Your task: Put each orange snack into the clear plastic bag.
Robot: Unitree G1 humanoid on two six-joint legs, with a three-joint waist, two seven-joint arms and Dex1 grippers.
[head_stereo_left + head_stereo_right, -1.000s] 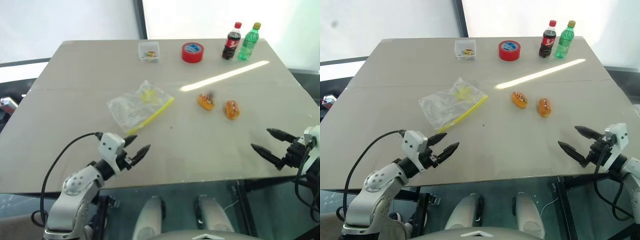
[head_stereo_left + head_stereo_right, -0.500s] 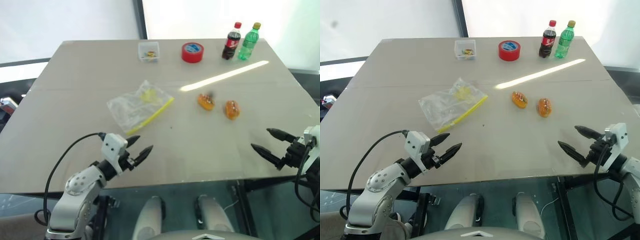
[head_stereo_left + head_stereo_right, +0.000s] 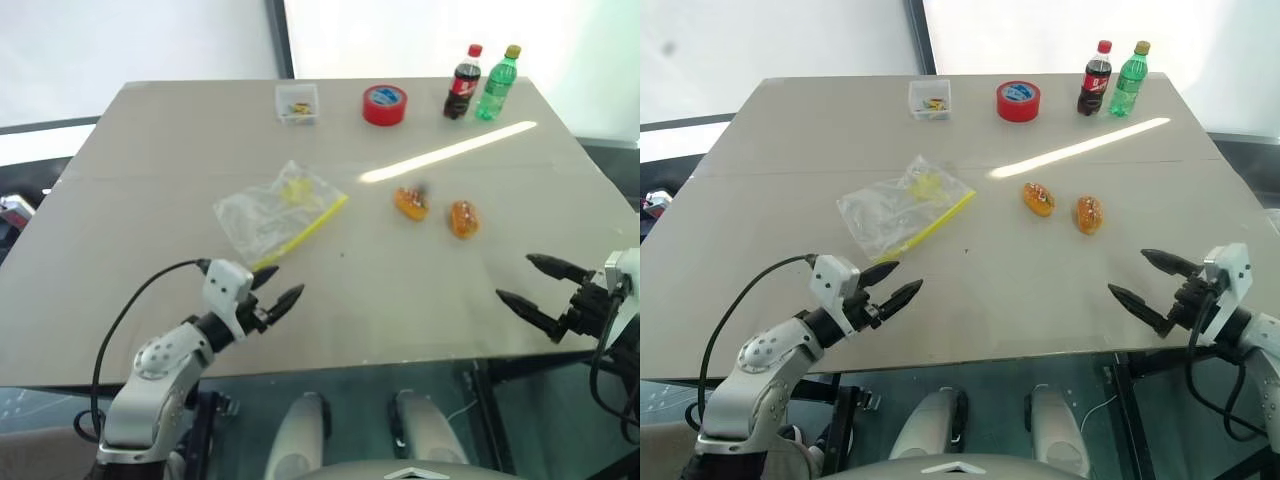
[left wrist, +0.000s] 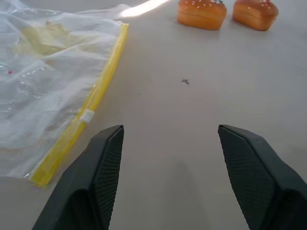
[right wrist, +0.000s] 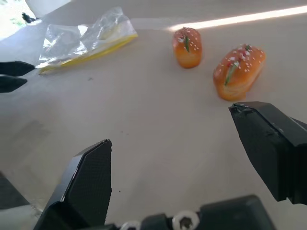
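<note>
In the eye views, the left gripper (image 3: pixel 276 288) is hovering over the worktop's (image 3: pixel 150 180) near edge with its jaws part open and gripping nothing, just short of the clear plastic bag (image 3: pixel 278 210), while the right gripper (image 3: pixel 528 282) is hanging jaws wide and empty near the right edge, well apart from the two orange snacks (image 3: pixel 411 203) (image 3: pixel 464 218) lying mid-worktop. The left wrist view is showing the bag beside one black finger and both snacks beyond. The right wrist view is showing both snacks lying on the worktop beyond its parted jaws, untouched.
</note>
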